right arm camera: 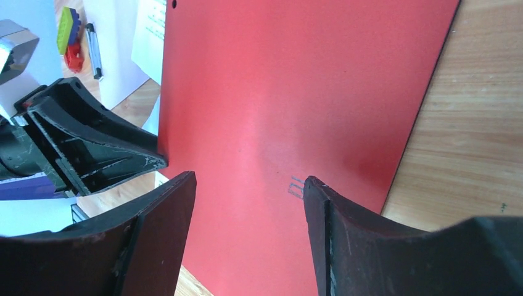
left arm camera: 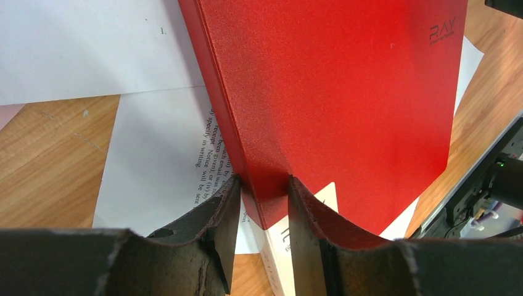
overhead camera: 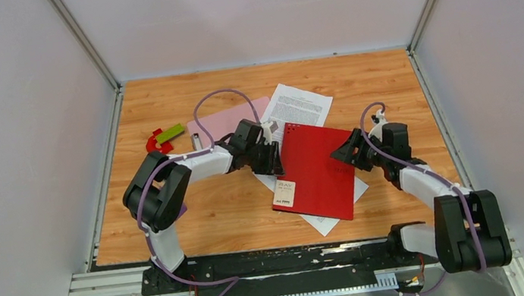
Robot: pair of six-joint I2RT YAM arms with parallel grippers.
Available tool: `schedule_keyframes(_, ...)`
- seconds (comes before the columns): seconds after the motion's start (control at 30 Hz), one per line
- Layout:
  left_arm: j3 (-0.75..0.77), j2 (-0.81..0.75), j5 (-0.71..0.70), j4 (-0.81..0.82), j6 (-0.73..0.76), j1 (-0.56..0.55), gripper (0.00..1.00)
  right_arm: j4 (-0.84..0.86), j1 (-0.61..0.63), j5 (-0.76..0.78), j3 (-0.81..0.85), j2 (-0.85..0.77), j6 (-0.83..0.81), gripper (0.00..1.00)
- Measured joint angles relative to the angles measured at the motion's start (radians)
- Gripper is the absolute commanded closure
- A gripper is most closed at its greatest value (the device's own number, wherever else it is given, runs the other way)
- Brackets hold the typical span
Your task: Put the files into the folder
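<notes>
The red folder (overhead camera: 319,167) lies closed at mid-table, with a white label (overhead camera: 285,193) at its near left corner. One printed white sheet (overhead camera: 303,104) sticks out from under its far edge. A second sheet (overhead camera: 326,222) shows under its near edge. My left gripper (overhead camera: 272,158) is at the folder's left edge. In the left wrist view its jaws (left arm camera: 262,185) stand partly open, straddling the folder's corner (left arm camera: 333,92), with printed paper (left arm camera: 160,172) beside it. My right gripper (overhead camera: 344,154) hovers open and empty over the folder's right part (right arm camera: 277,92).
A pink sheet (overhead camera: 221,123) lies at the back left under the left arm. A red and green toy block (overhead camera: 163,138) and a small silver clip (overhead camera: 197,141) lie beside it. White walls enclose the table on three sides.
</notes>
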Motion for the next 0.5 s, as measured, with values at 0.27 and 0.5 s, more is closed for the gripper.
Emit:
schedule_keyframes(0.27,-0.004,-0.019,-0.043,-0.019,-0.013,-0.002,0.59,-0.139,-0.002,0.103,0.020,-0.103,-0.028,0.34)
schedule_keyframes(0.5,0.056,-0.022,-0.134,-0.117,0.015,-0.005,0.68,-0.240,-0.002,0.195,0.051,-0.059,-0.067,0.33)
